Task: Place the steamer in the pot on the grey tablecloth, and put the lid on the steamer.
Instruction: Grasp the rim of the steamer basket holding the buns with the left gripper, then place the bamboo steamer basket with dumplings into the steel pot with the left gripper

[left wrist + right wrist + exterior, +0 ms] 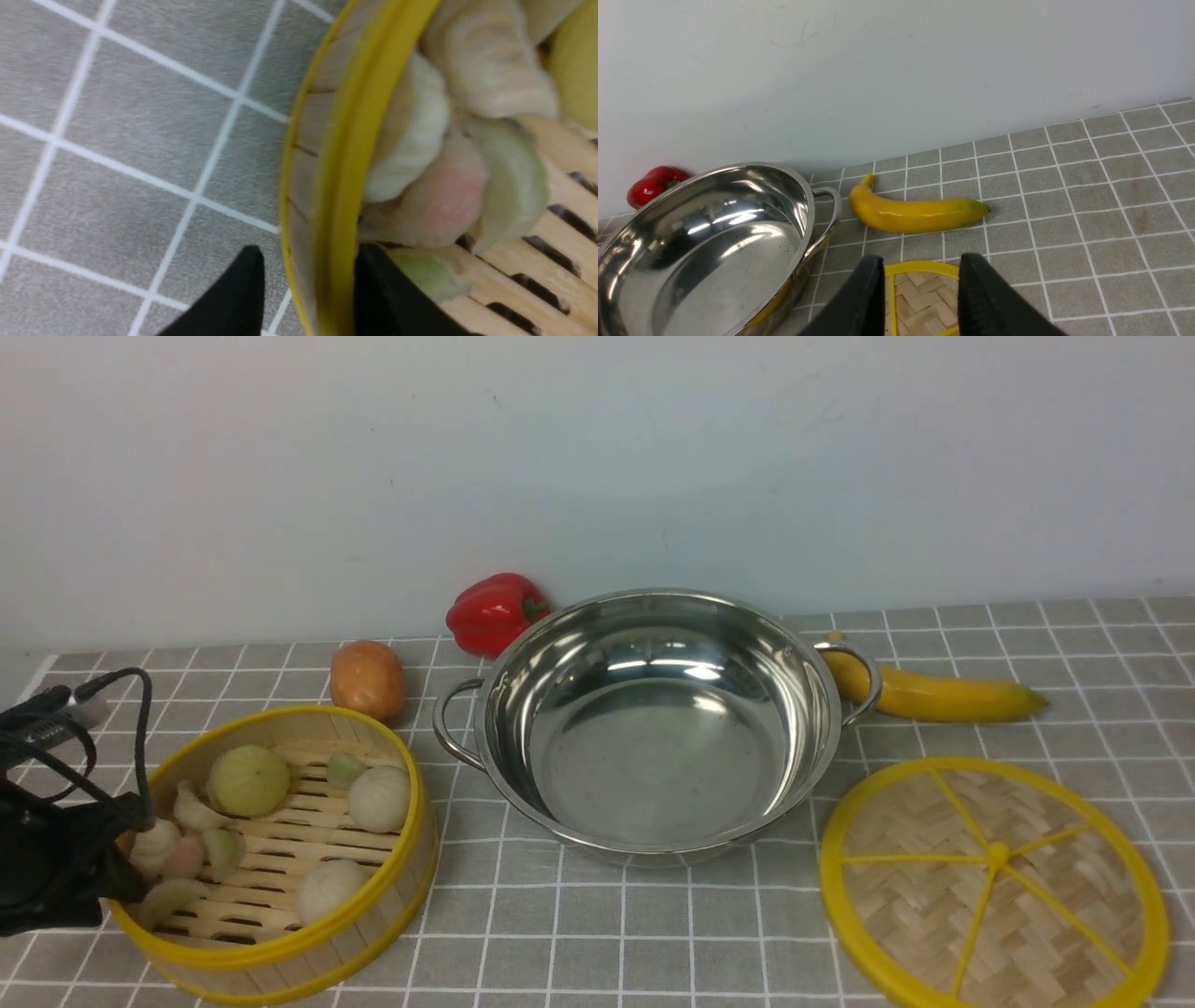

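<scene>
**Left jaws straddle the steamer's wall; right jaws hang short of the lid**

Only the left wrist view shows the grip. The left jaws stand narrowly apart across the steamer [322,186]. One black finger [233,303] is outside the wall with a sliver of cloth between, and the other is inside against the yellow rim, beside the dumplings [434,200]. In the front view the left arm [47,868] is just a dark bulk at the steamer's near-left edge.

The right jaws show only in the right wrist view, apart and holding nothing, well short of the lid [920,289].

The steamer sits on the grey tablecloth [653,933] left of the pot [653,775], near it but apart. The lid lies flat at the pot's front right.

A potato [368,679] sits just behind the steamer, a red pepper [495,611] behind the pot, and a banana [934,695] just beside the right handle. The cloth covers the table up to a pale wall [597,457].
</scene>
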